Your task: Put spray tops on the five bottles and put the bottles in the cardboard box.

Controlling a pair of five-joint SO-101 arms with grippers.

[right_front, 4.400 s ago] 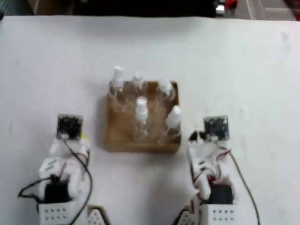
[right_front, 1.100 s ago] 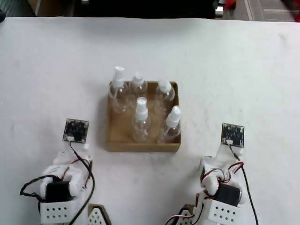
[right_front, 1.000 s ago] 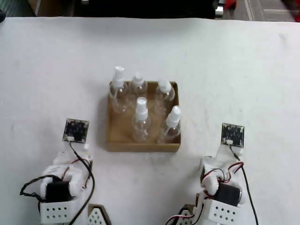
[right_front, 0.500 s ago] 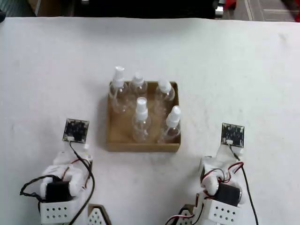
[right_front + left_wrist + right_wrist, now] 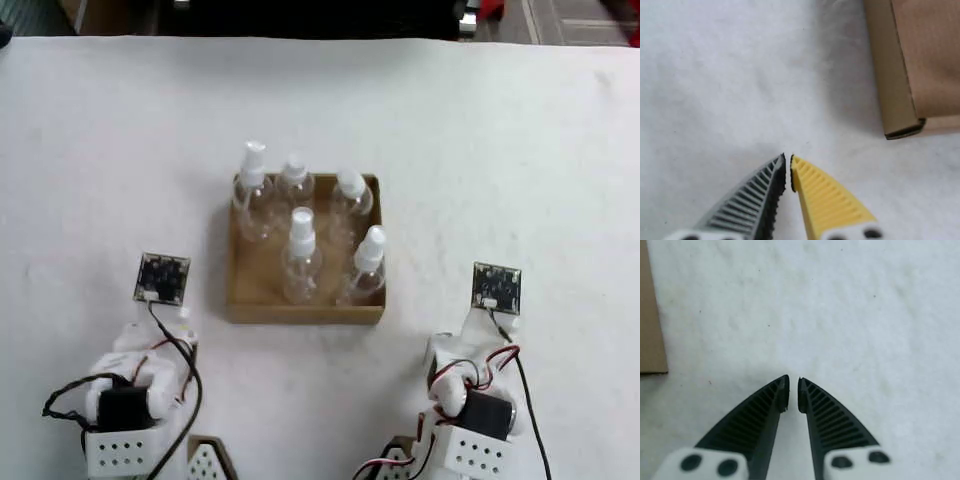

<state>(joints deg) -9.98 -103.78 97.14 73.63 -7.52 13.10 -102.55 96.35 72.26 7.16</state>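
1. High view: a white table (image 5: pixel 500 150) bears a shallow brown cardboard box (image 5: pixel 255 300) at its middle.
2. Five clear plastic bottles (image 5: pixel 301 262) with white spray tops stand inside it, so the task looks finished.
3. The yellow-and-grey left gripper (image 5: pixel 788 167) and black right gripper (image 5: pixel 792 392), jaws closed and empty, flank the box. No further move seems needed.

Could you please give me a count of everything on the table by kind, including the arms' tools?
Bottles with white spray tops: 5
Cardboard box: 1
Tools: 2, the left tool and the right tool
Total: 8
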